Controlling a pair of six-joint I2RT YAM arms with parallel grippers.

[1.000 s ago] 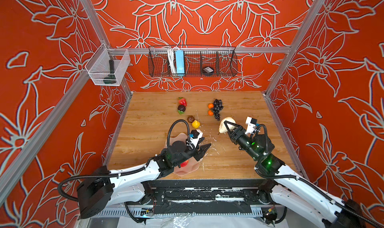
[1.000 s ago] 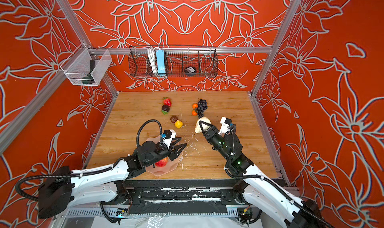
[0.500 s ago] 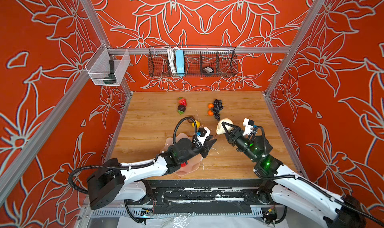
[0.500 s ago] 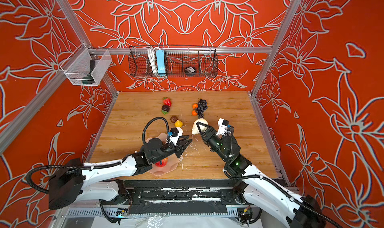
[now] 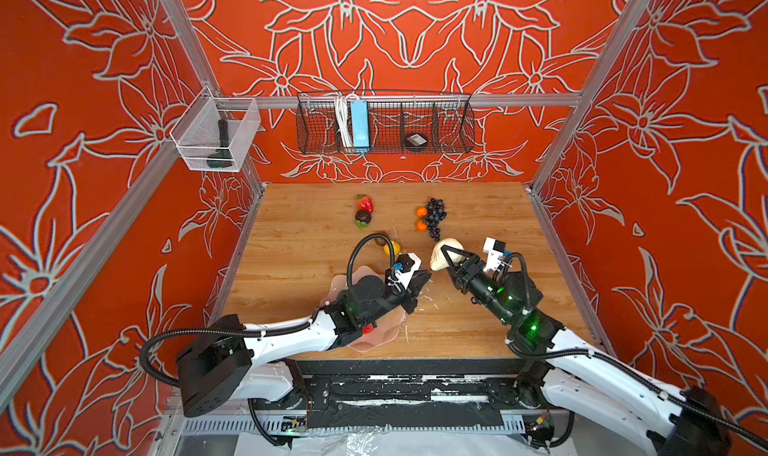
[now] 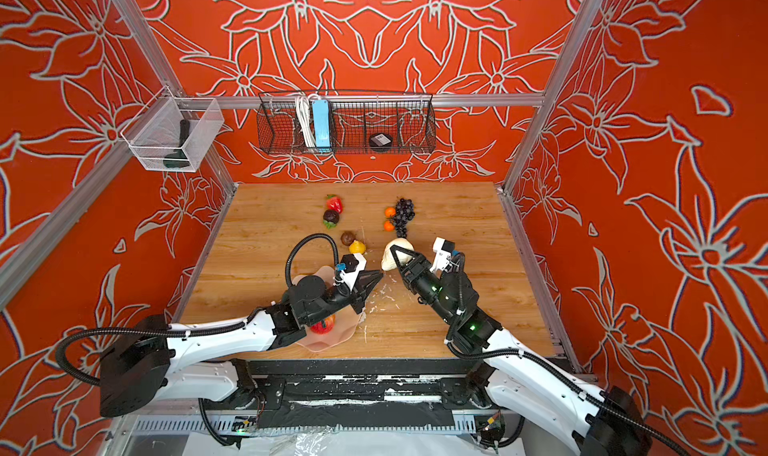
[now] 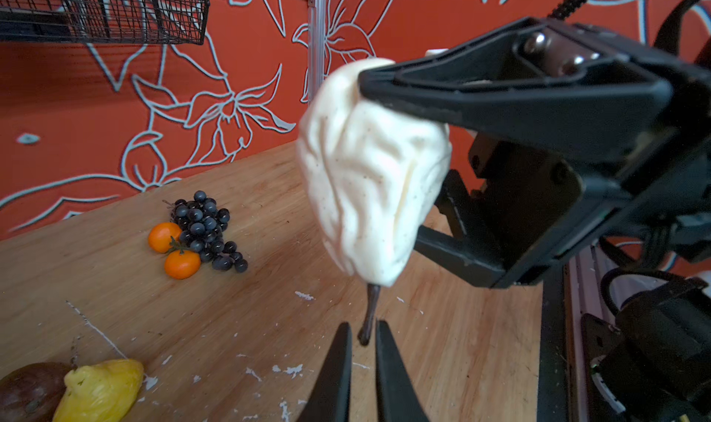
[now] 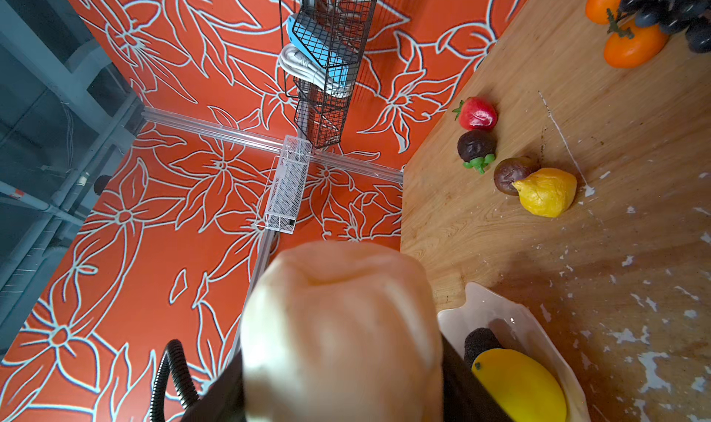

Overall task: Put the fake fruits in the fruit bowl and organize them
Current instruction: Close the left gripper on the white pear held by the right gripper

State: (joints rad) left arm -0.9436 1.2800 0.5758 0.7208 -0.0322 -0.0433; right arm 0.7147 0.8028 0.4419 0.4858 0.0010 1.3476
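Left wrist view has it up close: a cream-coloured, wrinkled plastic fruit [image 7: 358, 177] with a dark stem hangs clear of the light wooden tabletop [image 7: 115, 304]. The right gripper [image 7: 388, 158] is clamped across its wide part, one black finger on each side. The left gripper [image 7: 363, 325] points at the stem end, its jaws drawn almost together with only a sliver between them. The stem's tip sits in that sliver, and I can't tell whether they actually pinch it.

In both top views the two grippers meet nose to nose over the table. They are just past the shallow pale pink dish [image 5: 378, 341] with the wavy rim, which lies at the near edge under the left arm. Inside it I make out a red apple [image 6: 325, 326]. The right wrist view adds a smooth yellow lemon [image 8: 519, 385] beside a dark rough-skinned fruit [image 8: 481, 341].

Out on the boards lie a red strawberry [image 5: 365, 203] just beside a dark mangosteen [image 5: 363, 217], and a black grape bunch [image 5: 434, 217] against two small oranges [image 5: 421, 212]. A brown fruit [image 6: 348, 238] sits right up against a knobbly yellow lemon [image 6: 357, 247].
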